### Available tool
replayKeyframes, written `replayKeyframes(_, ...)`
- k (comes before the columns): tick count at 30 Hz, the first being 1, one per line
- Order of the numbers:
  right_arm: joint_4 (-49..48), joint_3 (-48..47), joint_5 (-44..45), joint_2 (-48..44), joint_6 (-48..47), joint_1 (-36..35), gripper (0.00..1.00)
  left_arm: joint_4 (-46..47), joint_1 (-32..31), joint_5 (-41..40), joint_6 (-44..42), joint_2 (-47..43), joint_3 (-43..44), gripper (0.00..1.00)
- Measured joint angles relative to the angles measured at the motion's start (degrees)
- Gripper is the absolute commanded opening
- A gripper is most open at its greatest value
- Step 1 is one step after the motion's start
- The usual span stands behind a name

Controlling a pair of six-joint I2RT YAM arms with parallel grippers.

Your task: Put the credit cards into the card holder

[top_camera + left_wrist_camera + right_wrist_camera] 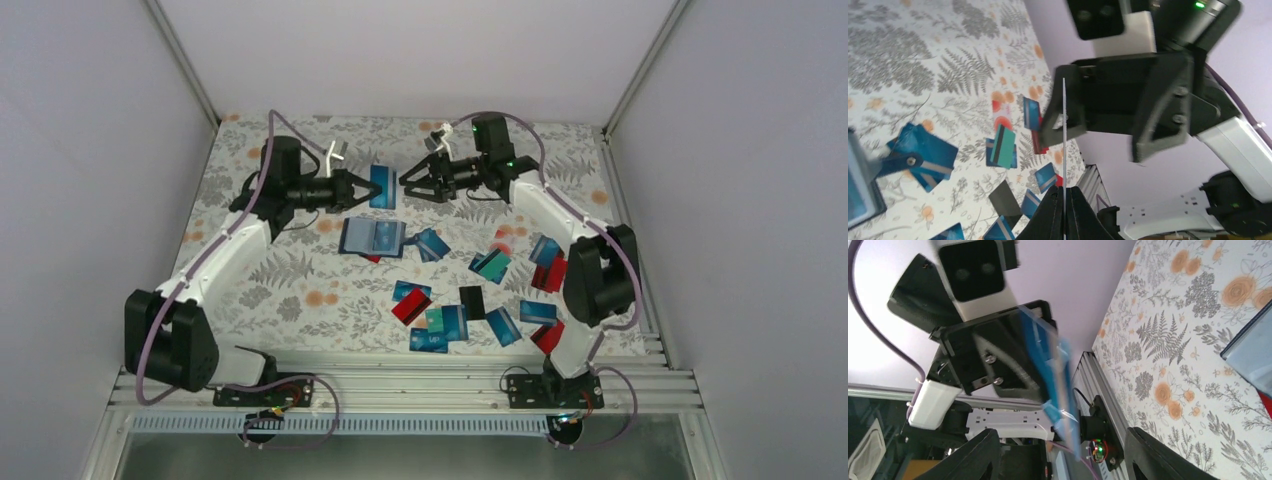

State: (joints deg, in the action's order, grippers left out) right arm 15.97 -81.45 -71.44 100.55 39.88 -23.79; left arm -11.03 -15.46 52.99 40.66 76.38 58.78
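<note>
Nearest the arm bases, loose credit cards [455, 322] lie scattered across the near right part of a table [300, 290] covered in a grey fern and orange flower print. Most are bright blue or teal. Several are red, among them one red card [411, 307] lying just left of a single black card [471, 301]. Some overlap, others lie apart.

Farther back, near the middle of the table, the dark navy card holder [372, 237] lies flat with a paler blue-grey face turned up. A sliver of red shows at its near edge, and two blue cards [431, 244] sit just beside it on the right.

Beyond the holder, the two arms meet above the table. The left gripper [366, 188] reaches in from the left with its jaws pinched tight on one blue credit card [382, 186], held on edge in the air. Its own wrist camera sees this card [1064, 130] only as a thin pale line rising from between the fingertips [1053, 210].

The right gripper [408, 186] faces it from the right, just beside the card's free edge. Its jaws are spread wide and hold nothing. In the right wrist view, its two dark fingers [979, 455] stand far apart with the blue card beyond them.
</note>
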Motion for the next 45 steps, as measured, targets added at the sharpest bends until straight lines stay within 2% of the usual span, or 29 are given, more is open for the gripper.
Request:
replayKeyframes(4, 3.91, -5.25, -1.09, 4.94, -1.6, 0.87, 0.56, 0.37, 0.74, 4.48, -1.49, 4.0, 5.25, 0.02)
replayKeyframes(9, 7.52, -11.13, -3.41, 10.16, -2.84, 1.01, 0.46, 2.19, 1.22, 6.88, -1.44, 7.65, 7.34, 0.02)
replayKeyframes(17, 7.8, -16.72, -6.45, 12.92, -2.67, 1.01, 0.23, 2.75, 1.49, 8.81, -1.01, 11.3, 7.52, 0.02)
replayKeyframes(27, 7.43, -16.72, -8.07, 12.98, -2.62, 0.55, 0.23, 4.55, 1.92, 9.4, 0.5, 12.02, 9.27, 0.02)
replayKeyframes(32, 7.43, -16.72, -8.04, 12.98, -2.71, 0.11, 0.16, 5.22, 1.99, 9.57, 1.4, 12.2, 9.25, 0.02)
replayKeyframes(37, 7.48, -16.81, -7.63, 13.11, -2.56, -0.52, 0.05, 5.66, 2.19, 9.92, 2.03, 12.2, 9.22, 0.02)
replayKeyframes(41, 7.45, -17.31, -7.39, 14.12, -2.4, -0.9, 0.04, 5.88, 2.36, 9.6, 2.23, 12.2, 8.81, 0.03)
replayKeyframes(45, 7.43, -17.29, -6.03, 14.71, -1.68, -1.25, 0.04, 5.27, 2.49, 7.61, 2.29, 12.2, 7.87, 0.24)
